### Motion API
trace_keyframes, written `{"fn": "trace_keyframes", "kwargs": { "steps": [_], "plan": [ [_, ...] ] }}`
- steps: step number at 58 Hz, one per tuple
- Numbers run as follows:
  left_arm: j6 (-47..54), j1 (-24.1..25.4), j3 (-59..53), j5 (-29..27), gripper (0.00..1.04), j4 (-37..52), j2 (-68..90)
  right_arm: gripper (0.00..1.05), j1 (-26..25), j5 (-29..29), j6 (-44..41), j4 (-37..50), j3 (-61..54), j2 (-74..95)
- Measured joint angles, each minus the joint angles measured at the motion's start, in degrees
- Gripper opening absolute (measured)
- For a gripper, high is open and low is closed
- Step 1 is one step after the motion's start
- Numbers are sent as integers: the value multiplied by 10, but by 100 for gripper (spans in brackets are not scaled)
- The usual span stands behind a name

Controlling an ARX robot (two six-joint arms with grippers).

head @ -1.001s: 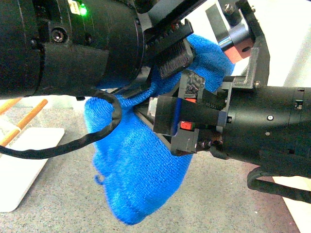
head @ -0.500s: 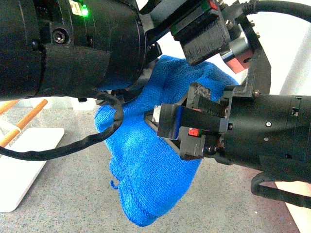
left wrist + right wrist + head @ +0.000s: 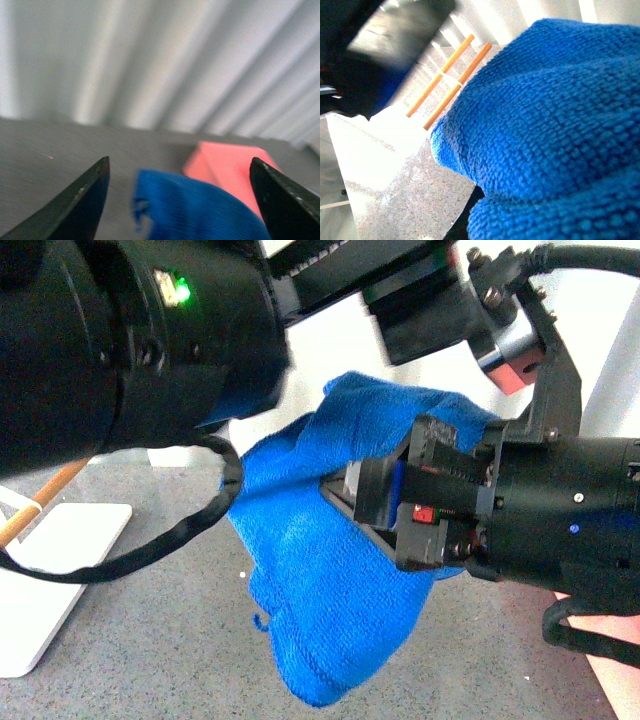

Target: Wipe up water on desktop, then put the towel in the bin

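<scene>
A bright blue microfibre towel (image 3: pixel 320 600) is hanging in the air above a speckled grey tabletop (image 3: pixel 150 660), with its loose lower end drooping towards the surface; whether it is touching cannot be told. The right end effector (image 3: pixel 385 495) is clenching the towel's bunched upper part, and the right wrist view is about half filled with blue cloth. The left end effector (image 3: pixel 180 195) is standing released, with its two dark fingertips spread wide and nothing between them, and it is sitting above the towel in the front view. A salmon-pink bin (image 3: pixel 225 160) is showing beyond the towel in the left wrist view, and a strip of the same pink is peeking from under the right arm at the lower right of the front view. A white rack (image 3: pixel 50 580) with wooden bars (image 3: pixel 455 75) is lying off to the left. No puddle is showing on the visible tabletop, though the arms are hiding much of it. Judging from this, the wiping is looking finished and the transfer to the bin is under way. The next move is calling for the right arm to carry the towel over the bin's open top, lifting the floppy tail clear of the rim, and only then letting go.
</scene>
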Motion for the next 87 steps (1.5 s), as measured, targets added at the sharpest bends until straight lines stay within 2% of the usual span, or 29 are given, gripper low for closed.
{"fn": "trace_keyframes", "kwargs": {
  "steps": [5,8,16,28,42,59,65,70,87],
  "plan": [
    [97,16,-56,-101,69,37,-39,5,-1,1,-2,-4,-3,0],
    [137,33,-86,-112,62,44,-64,5,-2,5,-7,-7,-4,-2],
    [189,84,-164,-82,38,50,-133,5,-7,9,-9,-9,-5,-3],
    [206,144,-246,-15,3,40,-224,5,-7,5,-9,-10,-10,-8],
    [212,205,-307,40,4,-1,-323,5,-10,6,-10,-9,-12,-10],
    [213,253,-346,86,4,-72,-435,5,-11,6,-12,-11,-13,-16],
    [213,263,-368,97,4,-55,-447,5,-11,5,-15,-12,-13,-17],
    [214,302,-368,147,4,-85,-475,5,-11,5,-17,-16,-14,-18],
    [214,322,-368,153,4,-176,-577,5,-3,13,-25,-28,-13,-18]
  ]
}}
